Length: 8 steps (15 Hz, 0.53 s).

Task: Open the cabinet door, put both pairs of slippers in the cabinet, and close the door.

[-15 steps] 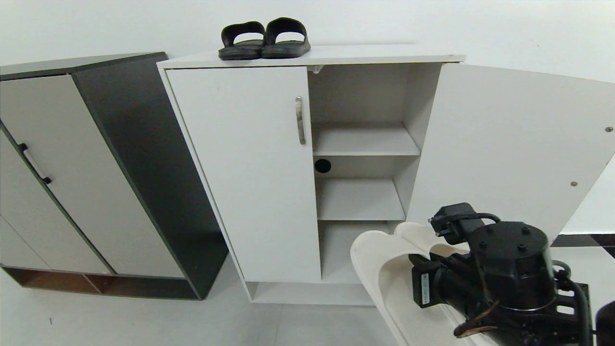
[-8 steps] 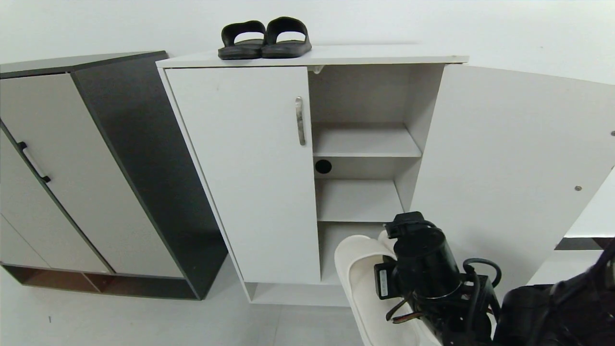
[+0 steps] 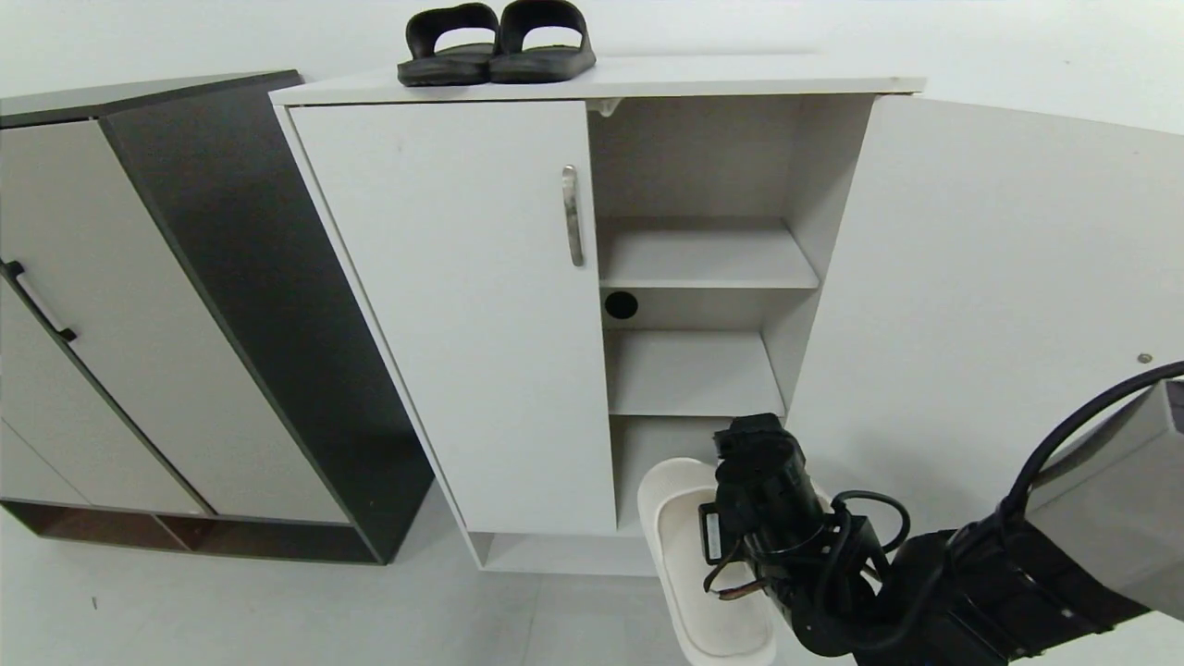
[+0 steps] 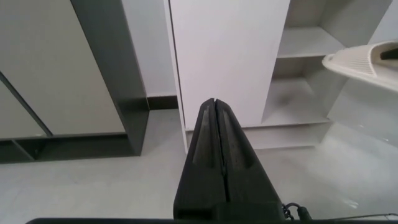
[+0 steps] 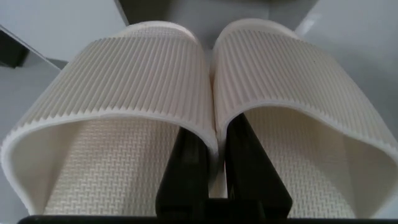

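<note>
**Cream slippers point(image 3: 689, 555) pinched as a pair, bottom bay dead ahead**

The right gripper point(image 5: 214, 177) is clamped on the cream slippers. One finger sits inside each strap, squeezing the two inner strap walls together, so both shoes hang as a single bundle. Their long axis runs straight out from the wrist, and going by where the straps sit, the toe ends look to be in front.

That axis points at the open right half of the white cabinet point(image 3: 740, 74). The leading tips are right at the mouth of the bottom compartment point(image 3: 647, 453), which lies ahead of the gripper and a touch to its left. So the next move looks like a push along the slippers' own length, and the right arm is obviously the one placed for it.

The right door point(image 3: 980, 277) is swung wide and stands just beside that arm on its outer side. That's the thing it could clip if the bundle drifts right. On the other side, the edge of the shut left door point(image 3: 462, 305) is close to the slippers.

The left gripper point(image 4: 214, 143) is closed on nothing, low over the floor point(image 4: 93, 180) and facing the left door, well apart from the action.

The black slippers point(image 3: 497, 42) sit side by side on the cabinet top, over the left door, waiting their turn. A dark cabinet point(image 3: 231, 305) stands to the left.
</note>
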Available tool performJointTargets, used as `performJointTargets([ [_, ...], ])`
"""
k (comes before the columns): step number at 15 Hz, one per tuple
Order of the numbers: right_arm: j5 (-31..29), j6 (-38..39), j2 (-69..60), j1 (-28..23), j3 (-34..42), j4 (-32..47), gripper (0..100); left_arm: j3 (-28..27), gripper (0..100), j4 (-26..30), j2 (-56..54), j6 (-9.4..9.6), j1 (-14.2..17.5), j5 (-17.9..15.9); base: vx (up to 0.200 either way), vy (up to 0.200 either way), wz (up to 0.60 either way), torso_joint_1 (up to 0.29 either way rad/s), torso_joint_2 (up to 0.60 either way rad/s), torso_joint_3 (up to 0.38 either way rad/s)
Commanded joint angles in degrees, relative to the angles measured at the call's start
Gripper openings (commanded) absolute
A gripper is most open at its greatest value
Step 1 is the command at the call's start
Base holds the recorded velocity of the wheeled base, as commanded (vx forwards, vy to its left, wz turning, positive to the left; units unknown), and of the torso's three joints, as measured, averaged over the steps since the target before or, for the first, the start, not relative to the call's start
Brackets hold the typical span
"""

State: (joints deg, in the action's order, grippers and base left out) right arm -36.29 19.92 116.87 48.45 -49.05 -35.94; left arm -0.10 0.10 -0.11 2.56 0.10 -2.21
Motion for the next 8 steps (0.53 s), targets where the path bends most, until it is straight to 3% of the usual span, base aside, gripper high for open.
performJointTargets([
  [1,-0.2,0.5,2.5,-0.4,-0.9,0.0,0,0.0,0,0.0,0.1,-0.01,0.0,0.0,0.0,0.0,0.0,0.002,0.01,-0.178],
  [3,-0.4,1.7,4.1,-0.5,-2.4,-0.1,0,0.0,0,0.0,0.1,-0.01,0.0,0.0,0.0,0.0,0.0,0.002,0.0,-0.195],
  [5,-4.8,2.6,6.4,-0.5,-4.7,-1.3,0,0.0,0,0.0,0.1,-0.01,0.0,0.0,0.0,0.0,0.0,0.007,0.0,-0.2],
  [8,-8.4,-2.7,6.6,-0.3,-4.6,-10.6,0,0.0,0,0.0,0.1,-0.01,0.0,0.0,0.0,0.0,0.0,0.002,0.0,-0.194],
])
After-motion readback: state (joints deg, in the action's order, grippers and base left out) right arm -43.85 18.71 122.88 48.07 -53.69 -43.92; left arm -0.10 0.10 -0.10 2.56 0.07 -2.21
